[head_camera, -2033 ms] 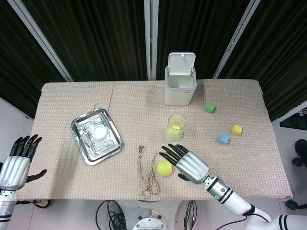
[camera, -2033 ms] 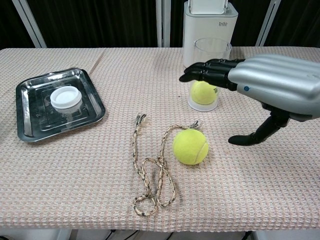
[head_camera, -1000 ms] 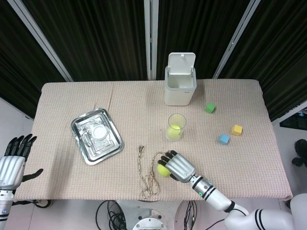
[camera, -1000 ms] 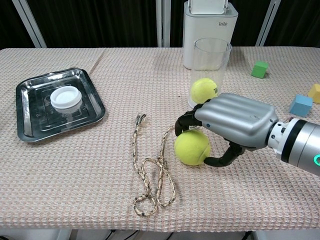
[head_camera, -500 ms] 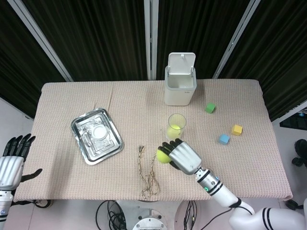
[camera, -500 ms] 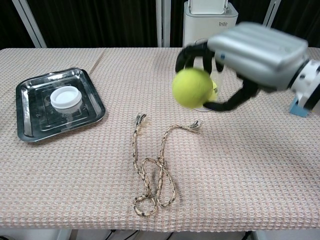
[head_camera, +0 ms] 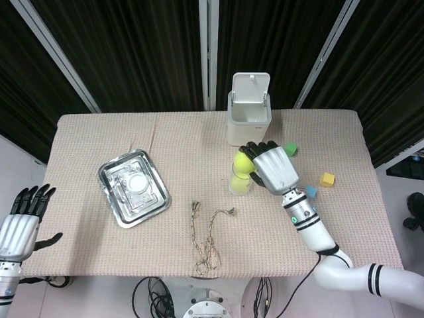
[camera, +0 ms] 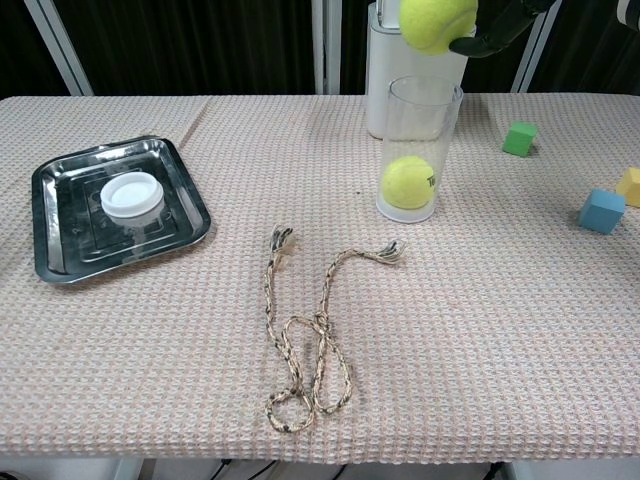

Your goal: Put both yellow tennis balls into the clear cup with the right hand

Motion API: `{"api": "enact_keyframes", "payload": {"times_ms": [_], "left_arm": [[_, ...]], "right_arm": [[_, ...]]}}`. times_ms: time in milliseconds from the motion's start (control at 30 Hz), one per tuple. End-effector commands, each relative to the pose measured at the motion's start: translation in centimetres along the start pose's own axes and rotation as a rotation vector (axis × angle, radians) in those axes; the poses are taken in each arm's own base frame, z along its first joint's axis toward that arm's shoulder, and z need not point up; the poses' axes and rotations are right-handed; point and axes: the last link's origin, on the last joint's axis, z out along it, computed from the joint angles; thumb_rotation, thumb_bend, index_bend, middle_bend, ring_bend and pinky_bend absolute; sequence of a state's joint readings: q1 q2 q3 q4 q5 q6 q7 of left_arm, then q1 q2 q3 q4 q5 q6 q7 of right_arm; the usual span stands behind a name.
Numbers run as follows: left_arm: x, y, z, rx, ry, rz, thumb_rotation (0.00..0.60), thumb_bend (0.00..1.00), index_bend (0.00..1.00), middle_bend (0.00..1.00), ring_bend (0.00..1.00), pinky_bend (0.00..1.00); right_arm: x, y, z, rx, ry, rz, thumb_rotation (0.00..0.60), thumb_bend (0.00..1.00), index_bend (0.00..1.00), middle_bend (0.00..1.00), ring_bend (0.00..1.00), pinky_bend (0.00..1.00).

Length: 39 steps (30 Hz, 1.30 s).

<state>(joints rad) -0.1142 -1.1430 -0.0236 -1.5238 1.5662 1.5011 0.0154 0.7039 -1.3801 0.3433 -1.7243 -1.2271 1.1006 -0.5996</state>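
Nearest us, off the table's front-left corner, we see the left hand (head_camera: 18, 225) with its fingers spread apart and nothing in them. On the woven cloth of the table (head_camera: 99, 132) a length of rope (camera: 305, 340) lies in loose loops near the front edge, and to its left sits a metal tray (camera: 55, 255) with a small white lid (camera: 131, 195) in it.

Further in stands the clear cup (camera: 418, 150), upright, with one yellow tennis ball (camera: 407, 182) resting at its bottom. Just above the cup's open rim the right hand (head_camera: 275, 167) grips the second tennis ball (camera: 437, 22) — fingers curled round it, thumb underneath — and the ball is clear of the cup, not yet inside.

To the right lie a blue block (camera: 601, 210), a yellow block (head_camera: 327, 179) and a green block (camera: 519, 138), well apart from the cup. Behind the cup, near the far edge, stands a white bin (head_camera: 249, 111) with its lid up.
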Motion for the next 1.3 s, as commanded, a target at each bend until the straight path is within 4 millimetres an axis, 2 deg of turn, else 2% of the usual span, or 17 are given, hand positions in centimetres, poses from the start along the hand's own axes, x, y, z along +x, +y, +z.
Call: {"api": "enact_keyframes", "payload": {"times_ms": [33, 133, 200, 233, 300, 367, 467, 600, 667, 733, 833, 900, 933, 1000, 1067, 1167, 1300], "left_arm": [[0.0, 0.0, 0.0, 0.001, 0.001, -0.005, 0.6, 0.05, 0.04, 0.01, 0.0, 0.0], [0.0, -0.1, 0.0, 0.007, 0.001, -0.005, 0.6, 0.05, 0.04, 0.01, 0.0, 0.0], [0.0, -0.2, 0.0, 0.01, 0.001, -0.006, 0.6, 0.05, 0.04, 0.01, 0.0, 0.0], [0.0, -0.2, 0.0, 0.012, 0.001, -0.007, 0.6, 0.05, 0.04, 0.01, 0.0, 0.0], [0.0, -0.3, 0.0, 0.013, 0.0, -0.004, 0.6, 0.05, 0.04, 0.01, 0.0, 0.0], [-0.1, -0.3, 0.0, 0.014, -0.003, 0.003, 0.6, 0.05, 0.04, 0.01, 0.0, 0.0], [-0.1, -0.2, 0.1, 0.015, -0.005, 0.003, 0.6, 0.05, 0.04, 0.01, 0.0, 0.0], [-0.1, -0.1, 0.1, 0.015, -0.001, 0.002, 0.6, 0.05, 0.04, 0.01, 0.0, 0.0], [-0.1, -0.1, 0.1, 0.015, -0.001, 0.0, 0.6, 0.05, 0.04, 0.01, 0.0, 0.0], [-0.1, -0.1, 0.1, 0.013, 0.0, -0.001, 0.6, 0.05, 0.04, 0.01, 0.0, 0.0], [-0.1, -0.1, 0.1, 0.011, 0.002, -0.002, 0.6, 0.05, 0.04, 0.01, 0.0, 0.0], [0.0, -0.1, 0.0, 0.008, 0.005, -0.003, 0.6, 0.05, 0.04, 0.01, 0.0, 0.0], [0.0, -0.1, 0.0, 0.007, 0.005, -0.003, 0.6, 0.05, 0.04, 0.01, 0.0, 0.0], [0.0, 0.0, 0.0, 0.002, 0.007, 0.0, 0.6, 0.05, 0.04, 0.01, 0.0, 0.0], [0.0, 0.1, 0.1, -0.001, 0.009, 0.003, 0.6, 0.05, 0.04, 0.01, 0.0, 0.0], [0.0, 0.2, 0.1, -0.005, 0.014, 0.009, 0.6, 0.05, 0.04, 0.01, 0.0, 0.0], [0.1, 0.3, 0.3, -0.006, 0.023, 0.018, 0.6, 0.05, 0.04, 0.01, 0.0, 0.0]], "right_arm": [[-0.7, 0.4, 0.7, -0.016, -0.033, -0.006, 0.6, 0.34, 0.54, 0.41, 0.42, 0.46], [-1.0, 0.4, 0.8, -0.017, -0.049, -0.001, 0.6, 0.32, 0.49, 0.38, 0.42, 0.46], [-1.2, 0.4, 0.8, -0.018, -0.063, 0.019, 0.6, 0.26, 0.4, 0.35, 0.37, 0.43], [-1.2, 0.5, 0.7, -0.023, -0.065, 0.031, 0.6, 0.2, 0.32, 0.32, 0.32, 0.39], [-1.4, 0.6, 0.7, -0.025, -0.079, 0.041, 0.6, 0.1, 0.13, 0.23, 0.16, 0.24], [-1.4, 0.5, 0.7, -0.028, -0.098, 0.07, 0.6, 0.04, 0.02, 0.11, 0.04, 0.09], [-1.1, 0.5, 0.8, -0.03, -0.095, 0.098, 0.6, 0.03, 0.0, 0.01, 0.0, 0.0], [-0.6, 0.8, 0.5, -0.029, -0.085, 0.115, 0.6, 0.02, 0.0, 0.0, 0.0, 0.0], [0.1, 1.3, -0.4, -0.039, -0.064, 0.115, 0.6, 0.03, 0.0, 0.0, 0.0, 0.0], [0.7, 2.1, -1.9, -0.055, -0.038, 0.099, 0.6, 0.05, 0.0, 0.0, 0.0, 0.0], [1.0, 4.2, -5.9, -0.107, -0.017, 0.036, 0.6, 0.06, 0.0, 0.0, 0.0, 0.0], [0.4, 6.6, -11.1, -0.186, -0.032, -0.025, 0.6, 0.06, 0.0, 0.0, 0.0, 0.0], [0.2, 7.1, -12.3, -0.202, -0.037, -0.038, 0.6, 0.06, 0.0, 0.0, 0.0, 0.0], [-0.8, 9.1, -16.7, -0.272, -0.052, -0.066, 0.6, 0.06, 0.0, 0.0, 0.0, 0.0], [-1.6, 10.4, -19.5, -0.326, -0.06, -0.072, 0.6, 0.06, 0.0, 0.0, 0.0, 0.0], [-2.6, 11.8, -22.8, -0.392, -0.08, -0.066, 0.6, 0.06, 0.0, 0.0, 0.0, 0.0], [-3.1, 12.3, -24.6, -0.417, -0.076, -0.046, 0.6, 0.06, 0.0, 0.0, 0.0, 0.0]]}}
